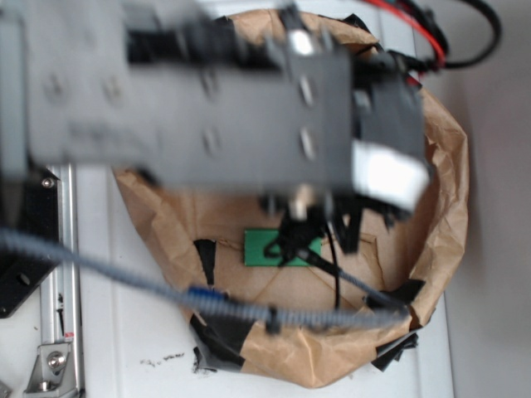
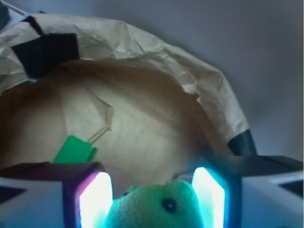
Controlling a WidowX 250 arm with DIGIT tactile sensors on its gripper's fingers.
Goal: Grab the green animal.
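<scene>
Green animal (image 2: 154, 206): it sits between the two glowing fingers (image 2: 95, 202), low in the wrist view. One small black eye shows on its fuzzy green head.
Gripper (image 2: 152, 202): its fingers sit right beside the toy on both sides, and they squeeze it.
Paper bowl (image 1: 444, 166): brown, crinkly, with black tape (image 2: 45, 52) on its rim.
Green block (image 1: 274, 247): flat on the bowl's floor, under the arm (image 1: 216, 99).
</scene>
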